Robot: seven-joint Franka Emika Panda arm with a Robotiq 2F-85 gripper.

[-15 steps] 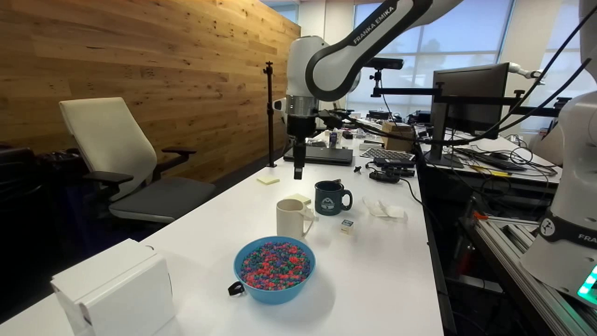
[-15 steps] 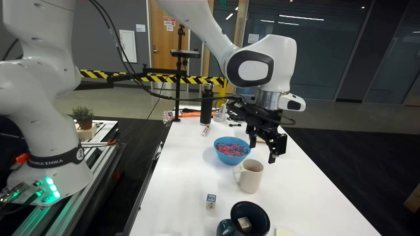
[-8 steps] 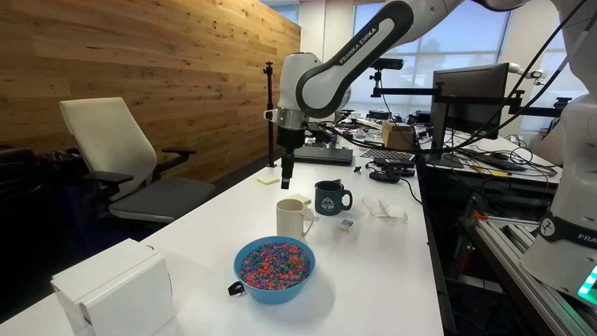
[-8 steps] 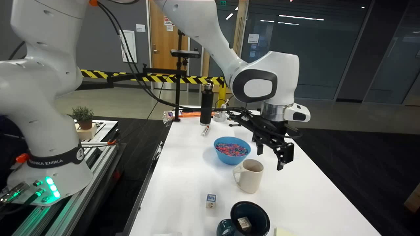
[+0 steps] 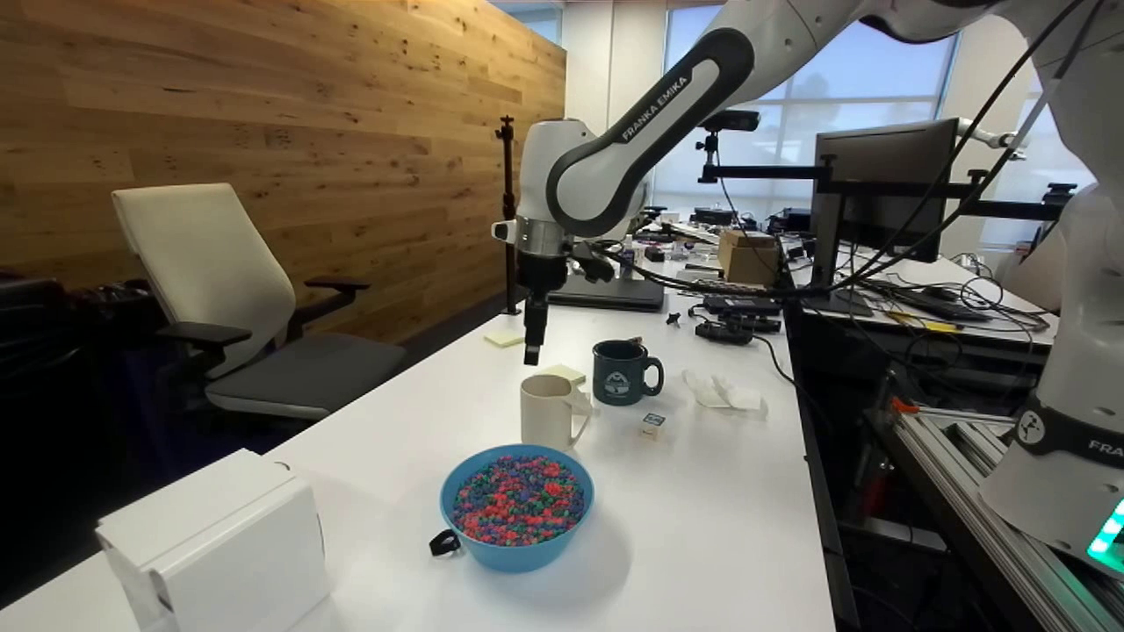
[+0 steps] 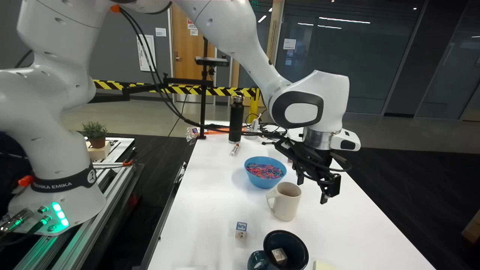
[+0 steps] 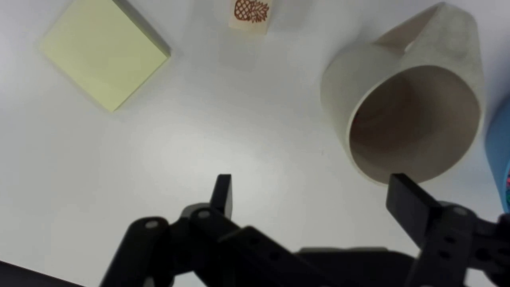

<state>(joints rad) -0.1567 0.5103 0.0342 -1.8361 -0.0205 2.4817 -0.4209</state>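
My gripper [image 7: 310,183] is open and empty, with bare white table between its fingers in the wrist view. It hangs pointing down above the table in both exterior views [image 5: 532,354] [image 6: 312,190]. The nearest thing is an upright cream mug [image 7: 354,75], also in both exterior views [image 5: 544,417] [image 6: 288,206]. In the wrist view one fingertip overlaps the mug's rim; I see no grip on it. A small printed block [image 7: 250,14] lies beyond the mug's handle side [image 5: 652,427]. A blue bowl [image 5: 518,559] of coloured beads stands beside the mug.
A dark mug [image 5: 616,377] holds another block [image 6: 279,256]. A yellow note pad [image 7: 105,56] lies near it. A white box [image 5: 219,544], crumpled tissue [image 5: 724,392], black cabled devices [image 5: 736,323], a laptop [image 5: 606,292] and a black bottle [image 6: 236,120] are on the table.
My gripper has come down toward the table and moved away from the robot's base, to the far side of the cream mug. It stays open. The objects on the table have not moved.
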